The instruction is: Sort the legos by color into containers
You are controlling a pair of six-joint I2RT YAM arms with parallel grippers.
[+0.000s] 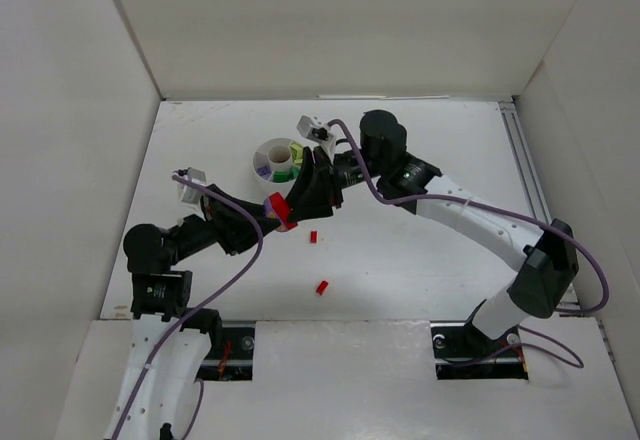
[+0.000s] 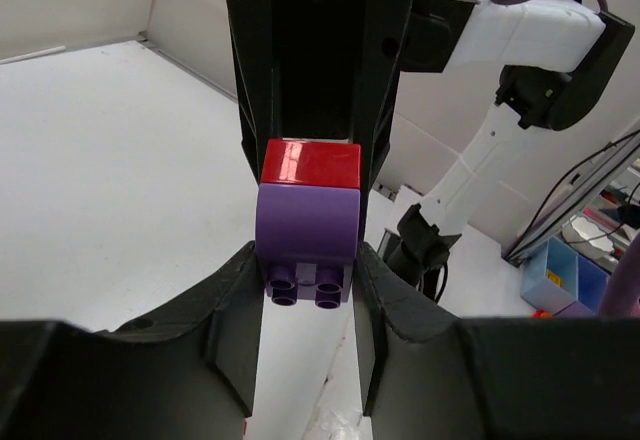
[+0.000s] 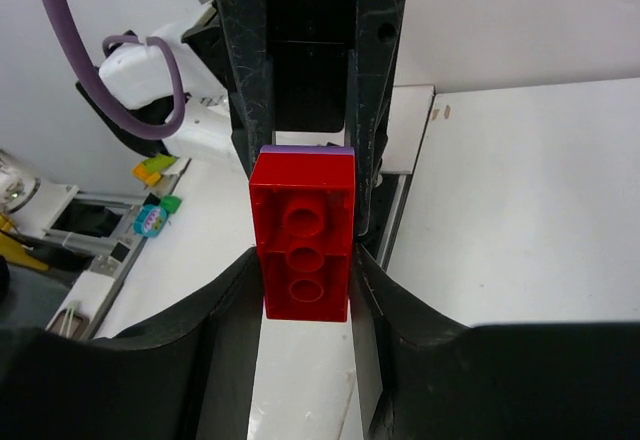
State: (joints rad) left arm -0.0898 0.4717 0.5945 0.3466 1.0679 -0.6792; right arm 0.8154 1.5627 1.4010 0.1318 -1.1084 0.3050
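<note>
A purple brick (image 2: 305, 225) and a red brick (image 2: 310, 163) are stuck together and held between both grippers above the table (image 1: 278, 207). My left gripper (image 2: 305, 280) is shut on the purple brick. My right gripper (image 3: 305, 280) is shut on the red brick (image 3: 303, 235), whose hollow underside faces its camera. The two grippers meet nose to nose just below the round white divided tub (image 1: 256, 153). The tub holds purple, green and yellow bricks in separate wedges. Two small loose red bricks lie on the table (image 1: 313, 237) (image 1: 322, 287).
White walls enclose the table on the left, back and right. A rail (image 1: 528, 185) runs along the table's right edge. The right arm's forearm (image 1: 470, 220) crosses the right half of the table. Purple cables loop over both arms.
</note>
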